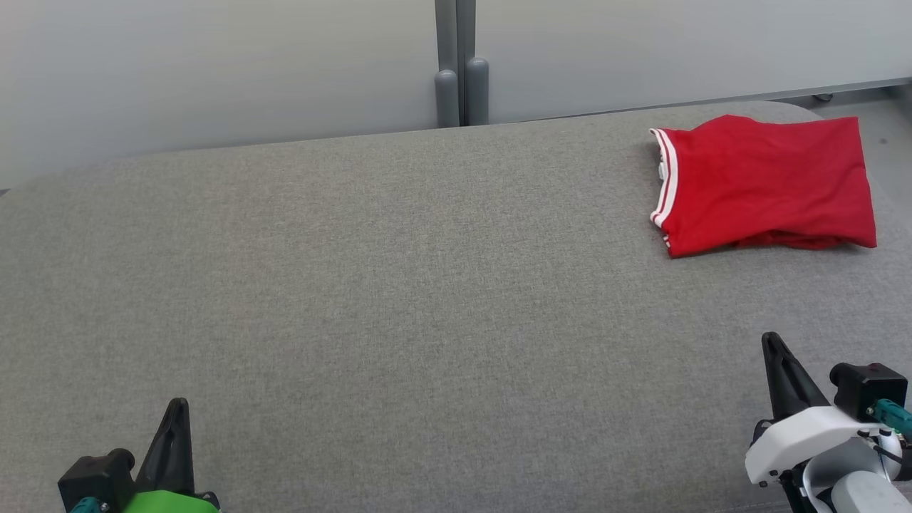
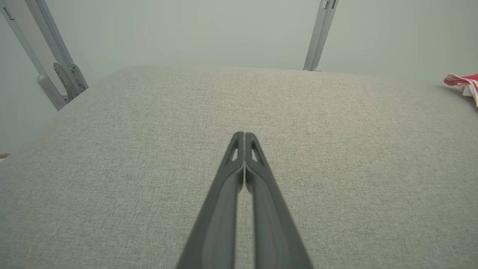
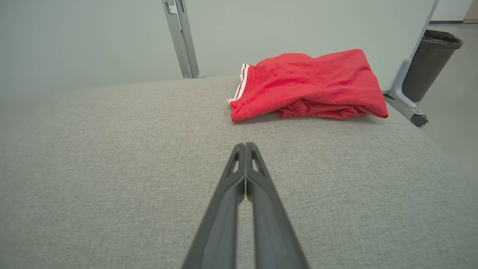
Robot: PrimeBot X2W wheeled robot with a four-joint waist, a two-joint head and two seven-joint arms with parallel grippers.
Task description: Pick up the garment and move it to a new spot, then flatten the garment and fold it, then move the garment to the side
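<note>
The red garment [image 1: 766, 185] lies on the grey padded surface [image 1: 399, 299], at the surface's far right corner, touching nothing but the cloth beneath it; it is a compact rectangle of several layers, so by the look of it the folding is done and the garment is already set to the side of the surface; judged from that, the pick-up, the flattening, the fold and the move aside are all behind, and little or nothing is left beyond a tidy-up of the loose layers bunched along the edge that faces the surface's near side. The garment's long axis runs along the surface's far edge, left to right in the head view, with a slight tilt; its white-striped trim points toward the middle of the surface, and its plain red end points toward the surface's right end, close to the rounded corner. The left gripper [image 1: 177, 407] hovers over the surface's near left part, fingers clenched together with nothing between them; the right gripper [image 1: 772, 342] hovers over the surface's near right part, likewise pressed closed and empty, its fingers aimed up the surface toward the garment but well apart from it. Beyond the surface's far edge stands a pale partition with a grey post [image 1: 456, 64]; past the surface's right end a dark bin [image 3: 429, 63] stands on the floor.
</note>
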